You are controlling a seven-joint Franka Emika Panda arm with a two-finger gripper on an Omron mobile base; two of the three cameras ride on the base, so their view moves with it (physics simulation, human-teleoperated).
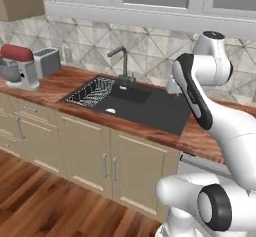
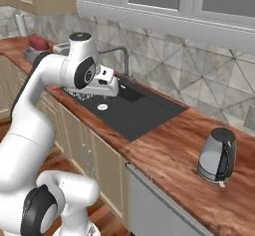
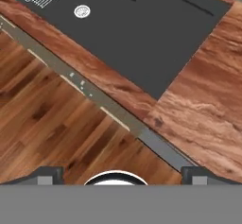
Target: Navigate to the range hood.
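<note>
The range hood is out of view. I face a wooden counter (image 1: 50, 88) with a black sink (image 1: 140, 106) set into it. My arm is folded in front of the counter, and the white hand (image 2: 107, 83) hangs over the floor short of the sink. In the hand view the gripper (image 3: 123, 175) looks straight down at the counter's front edge and the wood floor (image 3: 52, 119). Its two dark fingertips (image 3: 49, 173) stand far apart with nothing between them, so it is open.
A faucet (image 1: 122, 61) rises behind the sink, and a wire rack (image 1: 92, 92) lies in its left half. A red stand mixer (image 1: 20, 66) and a toaster (image 1: 46, 61) stand at the left. A steel kettle (image 2: 217, 155) stands on the counter at the right. Cream cabinets (image 1: 90, 161) run below.
</note>
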